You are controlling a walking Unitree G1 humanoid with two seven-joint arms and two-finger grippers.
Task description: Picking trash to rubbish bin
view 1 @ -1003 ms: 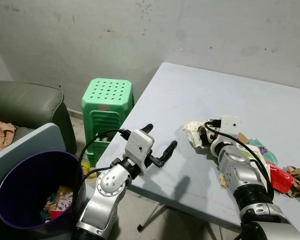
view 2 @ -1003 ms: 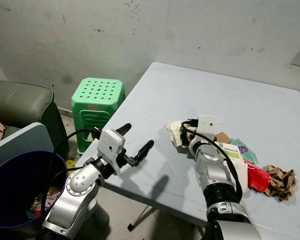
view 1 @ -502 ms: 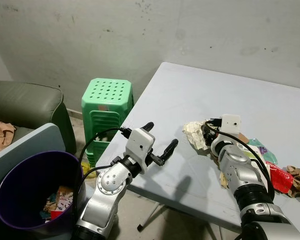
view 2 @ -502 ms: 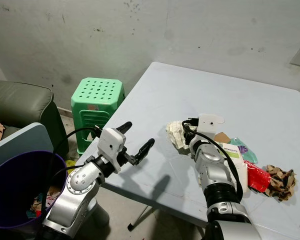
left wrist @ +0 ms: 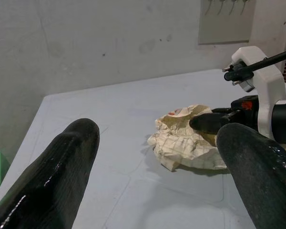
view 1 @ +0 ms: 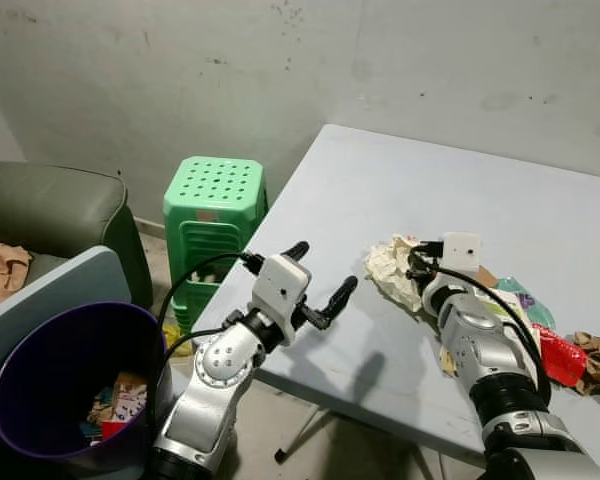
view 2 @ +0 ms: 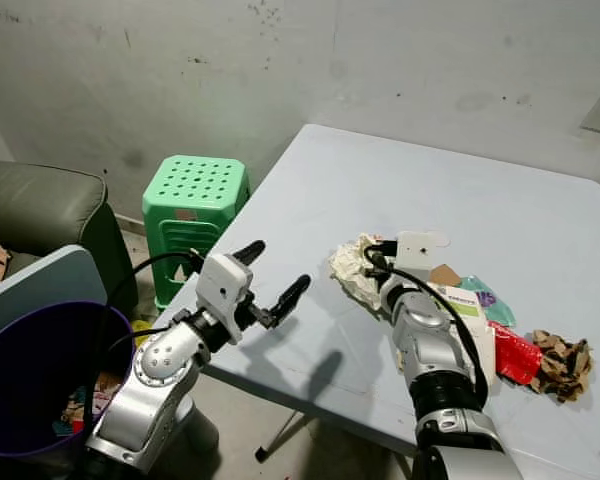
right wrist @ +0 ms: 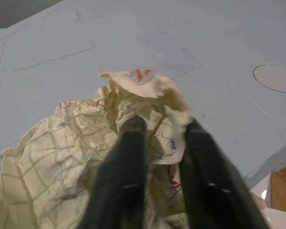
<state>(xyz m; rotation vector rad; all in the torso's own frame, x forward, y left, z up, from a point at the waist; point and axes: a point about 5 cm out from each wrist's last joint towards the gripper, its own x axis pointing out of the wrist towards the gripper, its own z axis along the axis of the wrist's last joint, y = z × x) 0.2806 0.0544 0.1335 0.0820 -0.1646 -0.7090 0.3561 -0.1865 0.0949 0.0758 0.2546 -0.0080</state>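
Observation:
A crumpled cream paper [view 1: 388, 266] with a grid print lies on the pale blue table [view 1: 460, 190]. My right gripper [right wrist: 163, 126] is shut on it, and a fold of the paper [right wrist: 81, 143] is pinched between the two black fingers. My left gripper [view 1: 322, 268] hovers open over the table's near left edge, a short way left of the paper, with nothing between its fingers [left wrist: 66, 167]. The purple rubbish bin [view 1: 50, 350] stands on the floor at the lower left, with some trash at its bottom.
More trash lies on the table by my right arm: a red wrapper [view 1: 560, 356], brown crumpled paper [view 1: 596, 360], a teal packet [view 1: 521, 296]. A green plastic stool [view 1: 215, 200] stands left of the table. A dark sofa [view 1: 40, 205] and a grey-blue panel [view 1: 40, 290] flank the bin.
The crumpled paper has spread wider around my right gripper's fingers. The left gripper has stayed nearly in place, still open.

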